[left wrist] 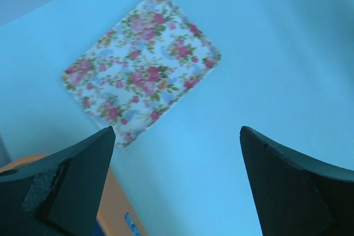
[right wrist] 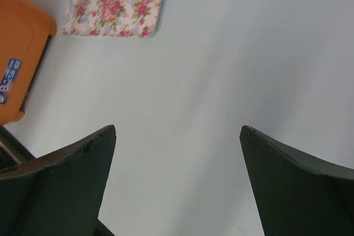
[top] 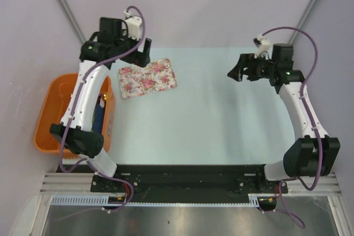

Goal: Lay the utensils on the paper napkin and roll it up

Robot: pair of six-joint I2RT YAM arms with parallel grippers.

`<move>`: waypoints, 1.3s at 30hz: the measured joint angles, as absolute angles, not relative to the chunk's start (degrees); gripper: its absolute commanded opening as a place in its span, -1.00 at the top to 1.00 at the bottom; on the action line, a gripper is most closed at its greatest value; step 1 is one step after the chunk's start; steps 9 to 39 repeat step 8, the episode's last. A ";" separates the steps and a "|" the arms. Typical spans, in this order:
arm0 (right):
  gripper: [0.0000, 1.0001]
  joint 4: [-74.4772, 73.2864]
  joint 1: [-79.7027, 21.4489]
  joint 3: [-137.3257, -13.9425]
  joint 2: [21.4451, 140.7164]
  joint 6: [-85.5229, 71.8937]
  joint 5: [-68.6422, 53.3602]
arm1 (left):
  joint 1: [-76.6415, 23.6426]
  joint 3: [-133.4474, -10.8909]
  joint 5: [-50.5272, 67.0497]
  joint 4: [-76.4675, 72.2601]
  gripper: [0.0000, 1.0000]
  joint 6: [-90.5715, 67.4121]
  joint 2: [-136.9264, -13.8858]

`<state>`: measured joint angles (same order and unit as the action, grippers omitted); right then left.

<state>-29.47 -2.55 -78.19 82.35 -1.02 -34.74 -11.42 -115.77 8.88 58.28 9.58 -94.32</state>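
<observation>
Napkin and utensils do not show on the table (top: 221, 120); a bit of blue (top: 99, 115) sits in the orange basket (top: 52, 114) on the left, under the left arm (top: 88, 84), but I cannot tell if it is the napkin. The left jaws are wide open and hold nothing, near the flower tray (top: 148, 77); the right jaws are wide open and empty too, well apart from the tray. The napkin is likely thin, soft and light, so it may tear or slide; best pinch one edge. The utensils are likely stiff and slippery; best grab the middle. The basket wall could get in the way.
</observation>
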 measured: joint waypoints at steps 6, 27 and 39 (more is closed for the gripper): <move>-0.99 -30.76 5.93 -74.50 75.33 -1.02 -33.39 | -18.13 -109.60 7.68 54.06 -0.99 5.28 -95.55; -1.00 -31.35 6.79 -73.12 72.99 -1.04 -33.19 | -18.59 -107.57 7.68 52.97 -0.99 3.99 -95.59; -1.00 -31.35 6.79 -73.12 72.99 -1.04 -33.19 | -18.59 -107.57 7.68 52.97 -0.99 3.99 -95.59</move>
